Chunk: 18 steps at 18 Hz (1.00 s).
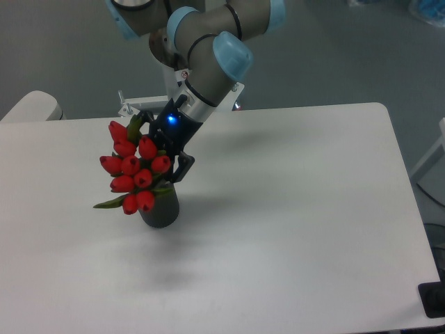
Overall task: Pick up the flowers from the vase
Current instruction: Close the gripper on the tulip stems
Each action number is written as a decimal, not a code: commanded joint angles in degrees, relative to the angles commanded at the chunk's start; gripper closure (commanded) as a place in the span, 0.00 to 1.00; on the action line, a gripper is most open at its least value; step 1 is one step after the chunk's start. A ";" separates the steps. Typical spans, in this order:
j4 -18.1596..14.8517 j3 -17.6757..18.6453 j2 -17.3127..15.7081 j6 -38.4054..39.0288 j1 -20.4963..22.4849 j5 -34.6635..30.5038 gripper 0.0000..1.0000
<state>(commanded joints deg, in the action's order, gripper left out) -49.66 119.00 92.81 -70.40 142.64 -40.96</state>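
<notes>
The flowers [135,170], a tight bunch of red tulip buds with green leaves, stand in the small dark vase [160,213] at the left middle of the white table [292,209]. The bunch leans left and up, and one leaf sticks out at the lower left. My gripper [169,178] has come down from behind and to the right, right up against the bunch just above the vase rim. One black finger [183,165] shows to the right of the buds. The other finger is hidden behind the flowers. I cannot tell whether the jaws press on the stems.
A metal bracket [135,106] sits at the table's far edge behind the flowers. A pale rounded object [31,106] lies beyond the far left corner. The table's right edge runs near a white frame [431,167].
</notes>
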 joint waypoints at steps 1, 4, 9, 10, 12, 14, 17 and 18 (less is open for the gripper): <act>0.00 0.00 0.00 0.00 0.00 0.18 0.39; 0.09 -0.09 0.00 -0.09 0.18 0.27 0.45; 0.26 0.00 0.00 -2.20 1.67 0.27 0.56; 0.26 -0.09 0.00 -2.20 1.76 0.35 0.57; 0.26 -0.17 0.00 -2.20 1.94 0.62 0.62; 0.26 -0.35 0.00 -2.11 1.94 0.62 0.64; 0.09 -0.53 0.00 -1.67 2.11 0.79 0.64; 0.09 -0.61 0.00 -1.58 2.11 0.88 0.65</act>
<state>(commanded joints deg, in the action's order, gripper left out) -49.57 118.39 92.81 -71.98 144.76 -40.08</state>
